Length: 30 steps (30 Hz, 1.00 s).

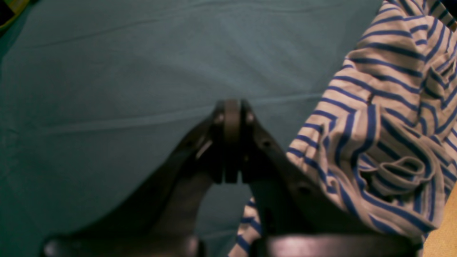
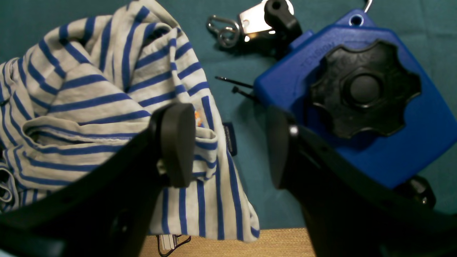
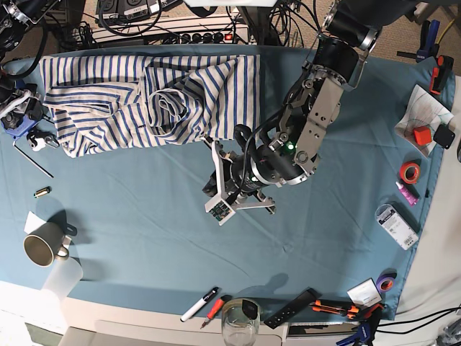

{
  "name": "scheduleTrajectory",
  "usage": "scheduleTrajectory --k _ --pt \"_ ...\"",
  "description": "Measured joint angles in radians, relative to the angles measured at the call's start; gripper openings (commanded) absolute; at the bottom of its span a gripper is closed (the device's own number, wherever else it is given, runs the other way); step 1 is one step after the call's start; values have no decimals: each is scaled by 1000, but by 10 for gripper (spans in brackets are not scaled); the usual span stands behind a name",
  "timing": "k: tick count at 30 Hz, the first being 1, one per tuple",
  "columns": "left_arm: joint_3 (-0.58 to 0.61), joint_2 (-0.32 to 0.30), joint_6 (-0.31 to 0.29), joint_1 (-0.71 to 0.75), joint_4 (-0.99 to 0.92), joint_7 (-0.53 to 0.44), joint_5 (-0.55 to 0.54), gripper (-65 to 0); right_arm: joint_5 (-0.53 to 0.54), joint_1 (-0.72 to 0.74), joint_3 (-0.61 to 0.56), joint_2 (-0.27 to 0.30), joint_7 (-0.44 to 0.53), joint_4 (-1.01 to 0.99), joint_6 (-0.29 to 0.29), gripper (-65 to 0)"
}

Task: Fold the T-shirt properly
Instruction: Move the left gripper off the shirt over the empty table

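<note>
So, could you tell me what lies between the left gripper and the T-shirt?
Only bare teal table cloth; in the left wrist view the left gripper sits beside the T-shirt.

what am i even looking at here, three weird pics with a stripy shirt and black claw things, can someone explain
It's a two-armed robot meant to fold the T-shirt. One picture looks down from overhead; the other two come from cameras on each wrist, looking past the jaws. The shirt lies crumpled on a teal table cloth. The left gripper hovers beside the shirt, jaws shut and empty. The right gripper is open above the shirt's edge, holding nothing, next to a blue box with a black knob. A mug, markers and tape sit around the edges.
</note>
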Motion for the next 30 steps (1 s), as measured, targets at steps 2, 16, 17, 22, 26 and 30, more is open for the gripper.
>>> scheduleTrajectory --k 2,16,17,22,26,30 --pt "0 0 0 0 0 0 0 -650 0 0 0 0 0 0 0 -334" --pt "0 0 0 0 0 1 -4 -650 -1 34 0 -1 65 0 0 -334" --pt "0 0 0 0 0 4 -18 -650 0 43 0 0 68 0 0 -334" --pt "0 0 0 0 0 12 -82 -650 8 52 0 0 67 0 0 -334" --pt "0 0 0 0 0 12 -82 -650 23 52 0 0 68 0 0 -334" --pt "0 0 3 0 0 49 -156 -650 23 53 0 0 68 0 0 -334"
